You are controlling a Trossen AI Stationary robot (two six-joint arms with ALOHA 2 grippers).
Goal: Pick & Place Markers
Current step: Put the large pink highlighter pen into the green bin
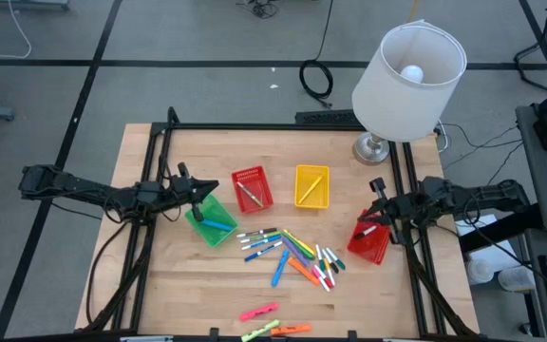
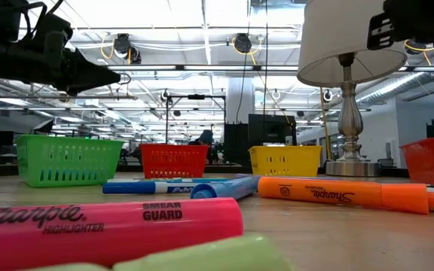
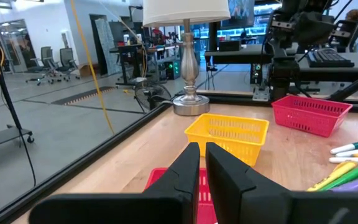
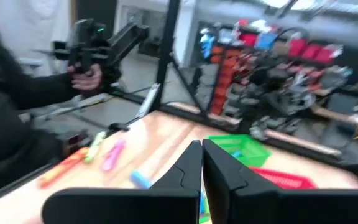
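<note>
Loose markers (image 1: pixel 291 252) lie in a pile on the table's middle, with pink (image 1: pixel 258 312) and orange (image 1: pixel 288 329) highlighters by the near edge; these loom large in the low view (image 2: pixel 104 226). A blue marker (image 1: pixel 218 225) lies in the green basket (image 1: pixel 212 223). Other markers lie in the middle red basket (image 1: pixel 251 188), the yellow basket (image 1: pixel 312 186) and the right red basket (image 1: pixel 368 239). My left gripper (image 1: pixel 201 197) (image 3: pixel 202 155) hangs shut over the green basket. My right gripper (image 1: pixel 374 217) (image 4: pixel 201 152) hangs shut over the right red basket. Neither holds anything.
A table lamp (image 1: pixel 406 66) stands on its base (image 1: pixel 372 148) at the far right corner, behind the right arm. A dark frame rail (image 1: pixel 283 125) runs along the far edge. A person in dark clothing (image 4: pixel 5 106) stands beyond the table's near side.
</note>
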